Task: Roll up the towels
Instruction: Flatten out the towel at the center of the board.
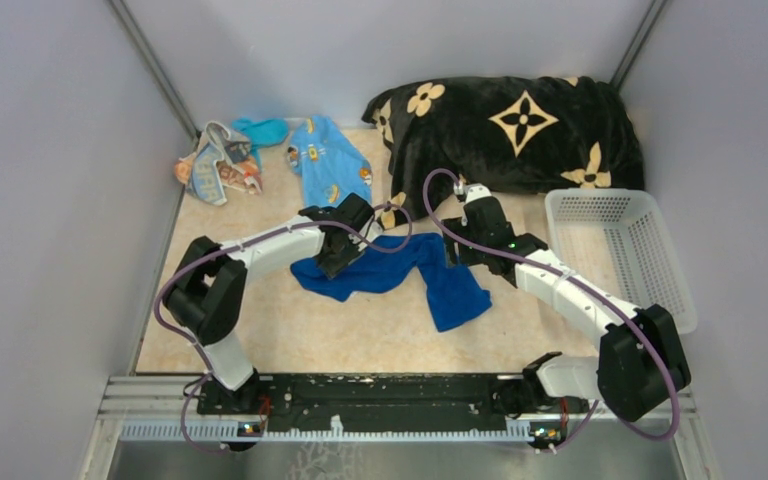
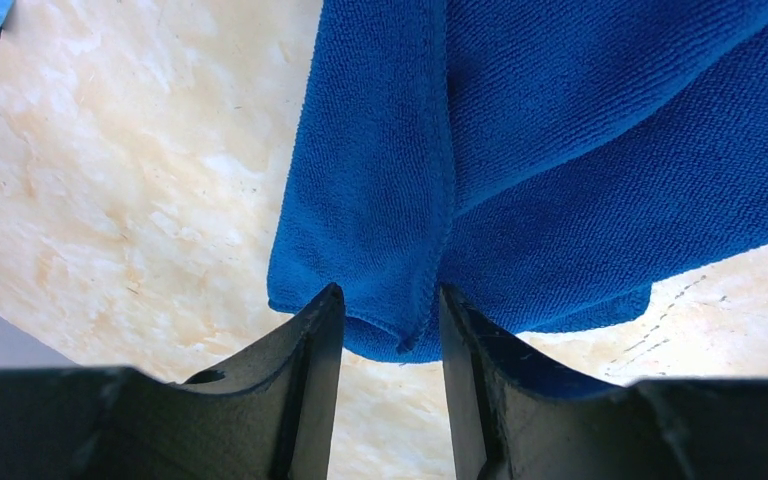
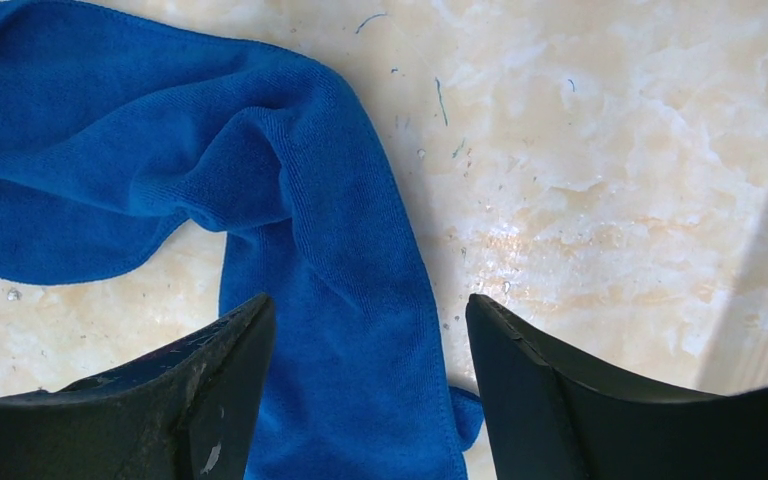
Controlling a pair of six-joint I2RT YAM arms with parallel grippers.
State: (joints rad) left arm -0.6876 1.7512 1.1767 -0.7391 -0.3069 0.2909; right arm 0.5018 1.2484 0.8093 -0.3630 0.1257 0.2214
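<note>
The plain dark blue towel (image 1: 400, 272) lies crumpled and bent on the table's middle. My left gripper (image 1: 336, 254) is at its left end. In the left wrist view the jaws (image 2: 390, 302) stand apart, with a folded edge of the blue towel (image 2: 520, 150) between the tips. My right gripper (image 1: 460, 250) is over the towel's right bend, open (image 3: 370, 312), with a strip of the towel (image 3: 340, 330) under the gap. The light blue towel with orange prints (image 1: 328, 166), the turquoise towel (image 1: 261, 130) and the printed grey-blue towel (image 1: 215, 165) lie at the back left.
The large black blanket with tan flowers (image 1: 520, 125) is piled at the back right. A white plastic basket (image 1: 620, 250) stands on the right. Grey walls close in the left, back and right sides.
</note>
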